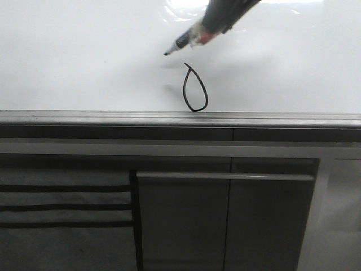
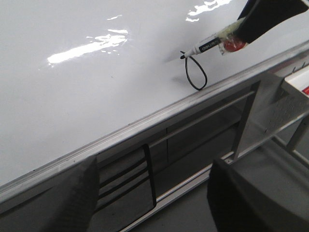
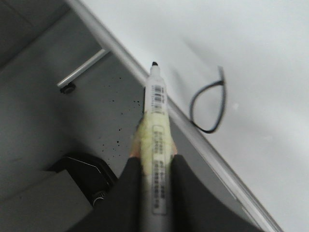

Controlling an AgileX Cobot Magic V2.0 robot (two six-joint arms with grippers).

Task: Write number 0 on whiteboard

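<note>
The number 0 (image 1: 196, 88) is a thin black teardrop loop on the whiteboard (image 1: 84, 62), just above its grey edge rail (image 1: 113, 117). It also shows in the left wrist view (image 2: 196, 73) and the right wrist view (image 3: 208, 107). My right gripper (image 1: 217, 21) is shut on a black-tipped marker (image 1: 183, 41), tip lifted off the board up and left of the loop. The marker (image 3: 155, 130) sits between the fingers (image 3: 126, 188). My left gripper (image 2: 154, 193) is open and empty.
Dark grey cabinet panels (image 1: 186, 220) with black stripes (image 1: 62, 206) stand below the rail. In the left wrist view a perforated metal bracket (image 2: 285, 108) is at the right. Glare patches (image 2: 91, 46) lie on the board.
</note>
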